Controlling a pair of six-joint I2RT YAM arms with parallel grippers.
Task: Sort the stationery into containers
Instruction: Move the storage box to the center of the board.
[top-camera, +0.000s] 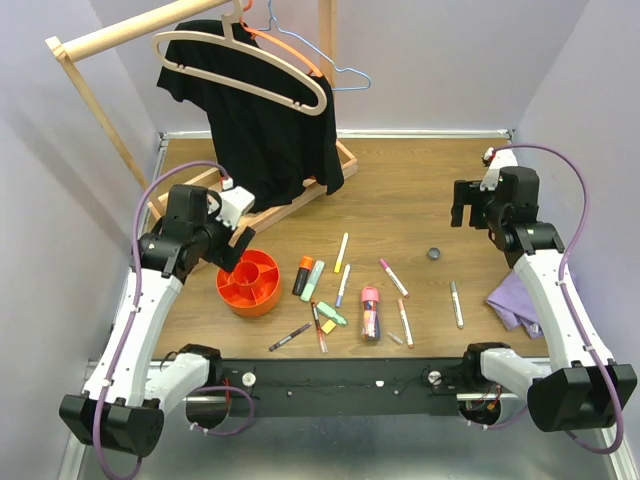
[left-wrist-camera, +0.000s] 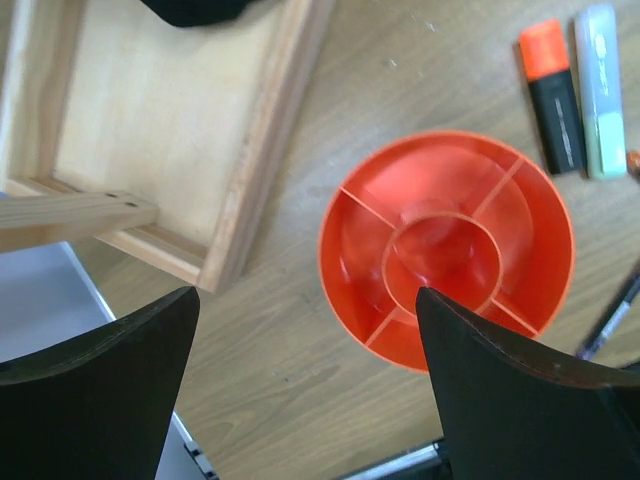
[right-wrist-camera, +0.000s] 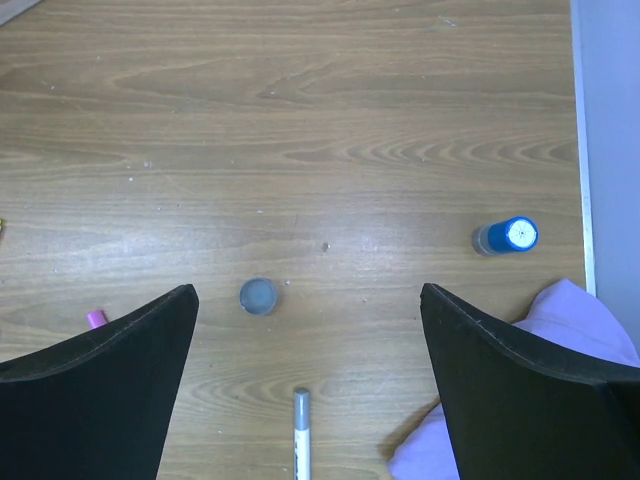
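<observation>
The organiser (top-camera: 248, 306) is a round, glossy orange plastic bowl split by thin walls into compartments around a central cup, standing on the wood-grain table (top-camera: 420, 190) at the left. The stationery (top-camera: 343, 285) lies flat on the tabletop just right of it, outside the bowl. It includes slim pens, a chunky orange highlighter (top-camera: 303, 275) beside a pale green highlighter (top-camera: 314, 280), a stubby pink tube (top-camera: 370, 312) and a white pen (top-camera: 456, 303) farther right. The left gripper (top-camera: 234, 252) hangs over the organiser's far-left rim, its dark fingers spread wide and holding nothing. Behind it sits a pale wooden rack base (top-camera: 300, 203), partly under a hanging black shirt (top-camera: 260, 120). The right gripper (top-camera: 465, 212) is likewise spread wide with nothing between its fingers, above bare table at the far right. Below it are a small dark round cap (top-camera: 434, 253), a blue-topped cylinder (right-wrist-camera: 507, 237) standing upright, and a crumpled lilac cloth (top-camera: 515, 300) near the table's edge.
</observation>
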